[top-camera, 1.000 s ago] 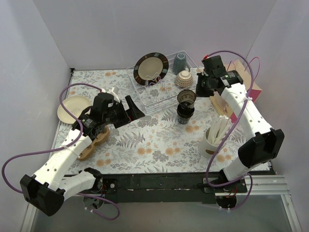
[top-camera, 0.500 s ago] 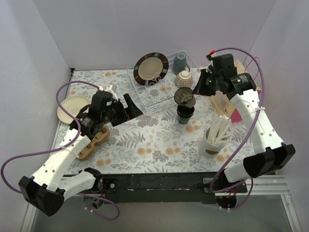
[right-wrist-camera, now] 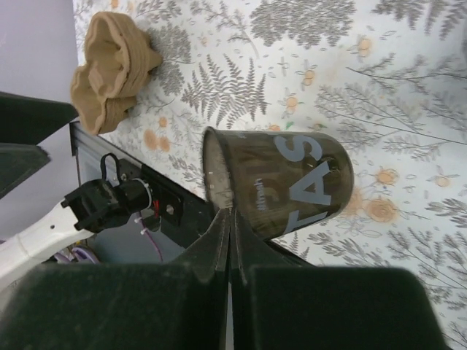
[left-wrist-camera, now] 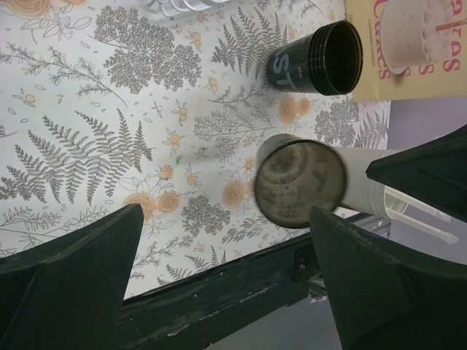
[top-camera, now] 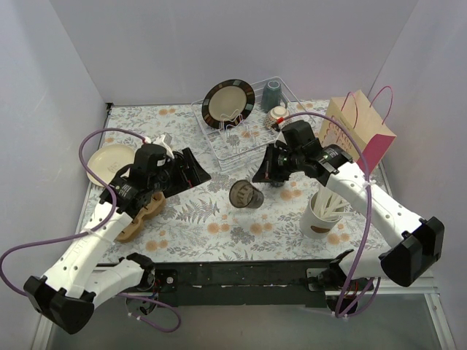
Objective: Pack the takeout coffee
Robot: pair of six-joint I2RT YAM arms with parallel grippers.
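Coffee cup [top-camera: 246, 194] hangs tipped at frame centre, held by the right gripper [right-wrist-camera: 232, 215] — jaws pressed together on its rim; left gripper [left-wrist-camera: 226, 219] gapes wide; pickup stage — next: carry to the upper-right bag [top-camera: 361, 130].

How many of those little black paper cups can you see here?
2. One tipped cup over mid-table, at the tips of the right gripper; one upright cup farther back, near the paper bag, maybe several nested.
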